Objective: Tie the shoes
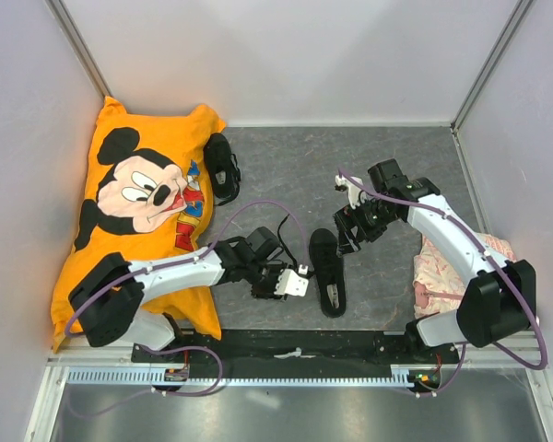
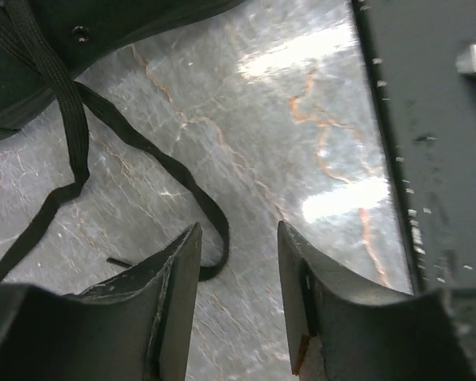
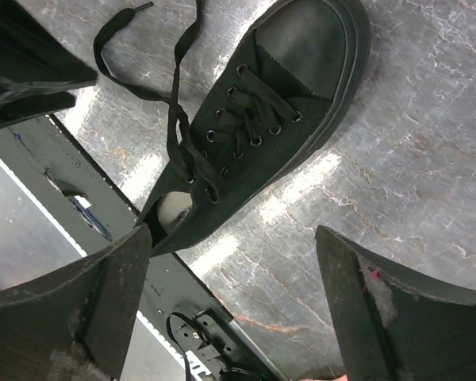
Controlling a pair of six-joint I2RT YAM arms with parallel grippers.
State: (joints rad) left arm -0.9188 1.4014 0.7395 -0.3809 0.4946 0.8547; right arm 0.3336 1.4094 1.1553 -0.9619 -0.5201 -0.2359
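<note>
One black shoe [image 1: 327,272] lies on the grey floor mat between my arms, toe away from the bases, its laces [image 1: 284,230] untied and trailing to the left. A second black shoe [image 1: 223,166] lies at the edge of the orange pillow. My left gripper [image 1: 293,284] is open and empty just left of the centre shoe. In the left wrist view the gripper [image 2: 238,230] hovers low over the mat, and a lace loop [image 2: 210,214] lies beside its left finger. My right gripper [image 1: 345,236] is open above the toe. In the right wrist view the gripper [image 3: 232,238] is wide open over the shoe [image 3: 262,119].
The orange Mickey Mouse pillow [image 1: 138,212] fills the left side. A pink patterned cloth [image 1: 452,267] lies under the right arm. A black base rail [image 1: 286,345] runs along the near edge. White walls enclose the mat on three sides.
</note>
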